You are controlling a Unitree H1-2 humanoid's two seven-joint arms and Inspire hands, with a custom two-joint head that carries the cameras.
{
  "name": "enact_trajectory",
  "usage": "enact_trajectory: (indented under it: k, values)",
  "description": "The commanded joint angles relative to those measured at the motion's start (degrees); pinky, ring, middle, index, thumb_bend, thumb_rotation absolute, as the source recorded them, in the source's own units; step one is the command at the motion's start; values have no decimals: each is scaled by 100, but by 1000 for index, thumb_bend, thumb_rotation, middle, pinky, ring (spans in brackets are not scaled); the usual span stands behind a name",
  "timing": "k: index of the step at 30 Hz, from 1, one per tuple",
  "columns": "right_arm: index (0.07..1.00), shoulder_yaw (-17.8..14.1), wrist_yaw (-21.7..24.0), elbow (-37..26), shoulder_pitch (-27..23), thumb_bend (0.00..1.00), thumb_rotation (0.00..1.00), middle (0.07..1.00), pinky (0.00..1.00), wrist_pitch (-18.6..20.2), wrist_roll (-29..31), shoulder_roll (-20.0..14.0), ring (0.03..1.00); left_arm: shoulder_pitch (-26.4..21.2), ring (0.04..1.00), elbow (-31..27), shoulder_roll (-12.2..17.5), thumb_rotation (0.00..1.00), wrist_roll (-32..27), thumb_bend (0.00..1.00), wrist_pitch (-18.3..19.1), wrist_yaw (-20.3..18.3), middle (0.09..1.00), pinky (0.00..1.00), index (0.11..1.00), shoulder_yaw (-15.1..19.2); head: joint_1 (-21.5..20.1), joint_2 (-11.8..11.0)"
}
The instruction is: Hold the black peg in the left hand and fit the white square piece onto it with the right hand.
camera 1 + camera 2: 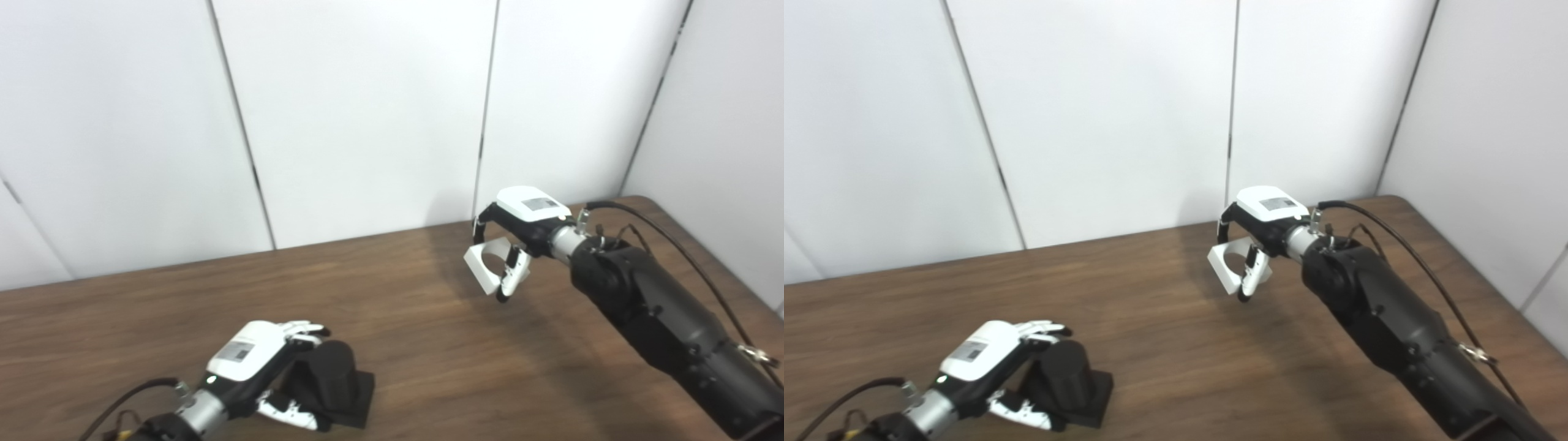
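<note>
black peg (334, 375) matte black; square piece (487, 266) white; hands white shells, black fingers; table (398, 318) brown woodgrain.

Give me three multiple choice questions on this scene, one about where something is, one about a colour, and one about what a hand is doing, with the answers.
1. Where is the black peg?
A. at the near left of the table, by the left hand
B. at the far right corner
C. lifted against the wall

2. What colour is the square piece with the round hole?
A. black
B. white
C. brown

3. What is the right hand doing?
A. resting flat and empty on the table
B. holding the square piece up off the table
C. gripping the peg

Answers: 1 A, the peg stands on its flat base beside the left hand, whose fingers wrap around it. 2 B, it shows white against the brown wood. 3 B, its fingers close on the piece, above the tabletop.
</note>
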Motion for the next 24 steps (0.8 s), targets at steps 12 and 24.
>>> enact_trajectory:
  k: [12,24]
  values:
    - [479,-102,499,-1067,-194,519,132,779,852,-444,509,3,859,-10,875,442,-227,70,498,523,292,-132,849,819,490,-287,805,180]
    - [478,66,882,-1635,-198,519,134,765,799,-563,818,484,830,-58,891,468,-349,69,500,524,377,-128,859,822,489,-313,1020,218]
